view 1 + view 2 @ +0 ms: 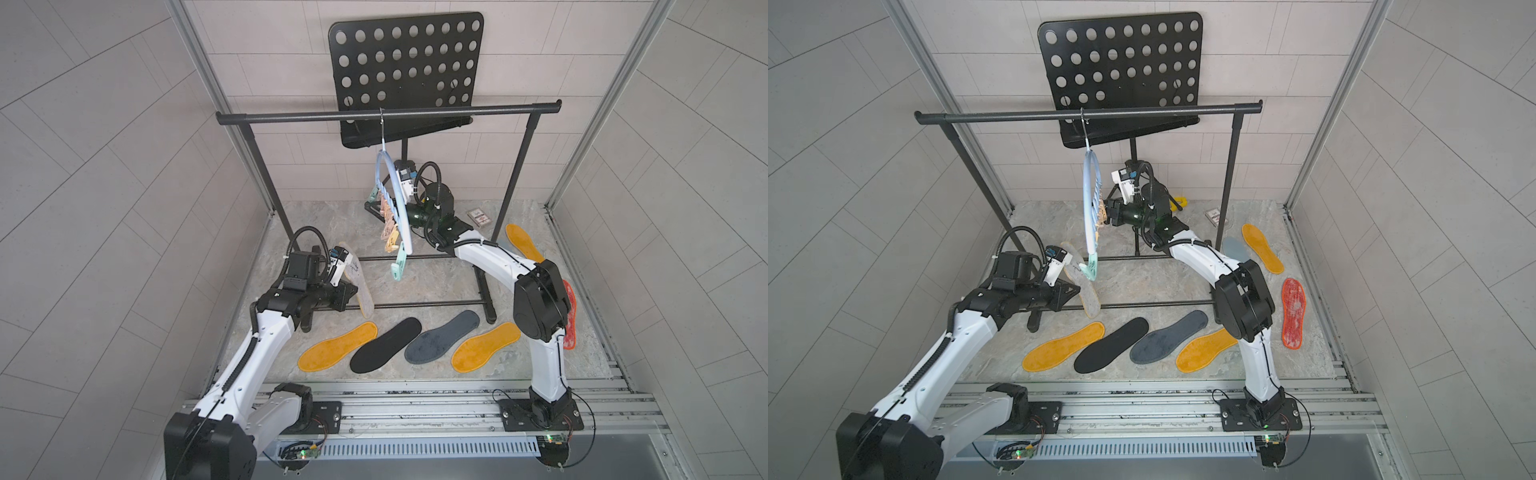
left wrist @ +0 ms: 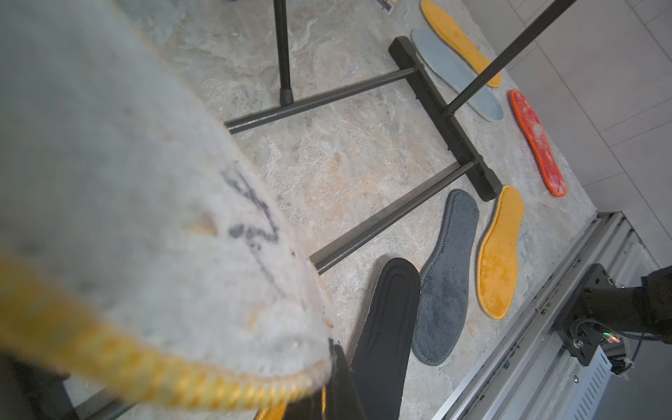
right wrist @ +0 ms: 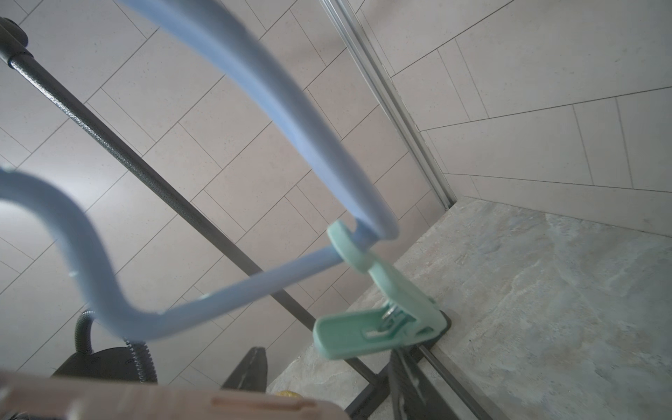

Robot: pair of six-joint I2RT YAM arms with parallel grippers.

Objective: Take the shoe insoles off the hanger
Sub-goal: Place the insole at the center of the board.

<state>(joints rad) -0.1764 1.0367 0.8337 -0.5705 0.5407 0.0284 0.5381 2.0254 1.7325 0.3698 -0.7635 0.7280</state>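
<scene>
"Shoe insoles, then. Where are they, nearest first?"

"Closest to my bases, 4 lie flat in a row on the table (image 1: pixel 415 286): yellow insole (image 1: pixel 337 347), black insole (image 1: pixel 385 345), dark grey insole (image 1: pixel 441 336), second yellow insole (image 1: pixel 485 347). The red mesh insole (image 1: pixel 1293 313) sits off to my right. Next out, my left gripper (image 1: pixel 353 291) is clamped on the felt-backed insole (image 2: pixel 145 218), lifted off the table and, I judge, clear of the mint clip (image 3: pixel 378 327). Farther back, a grey-blue insole (image 1: pixel 1235 249) and the far yellow insole (image 1: pixel 1262 248) lie by the rack (image 1: pixel 386 114). The hanger (image 3: pixel 291 120) hangs from its bar, and I see no insole on it."

"Your right gripper (image 1: pixel 1108 216)?"

"Up at the peach clips (image 1: pixel 388 226) — parted or pinching, I cannot tell."

"How do they handle?"

"Light, floppy and fuzzy enough not to slip, I reckon — pinch the flat near an edge and expect the free end to droop."
</scene>
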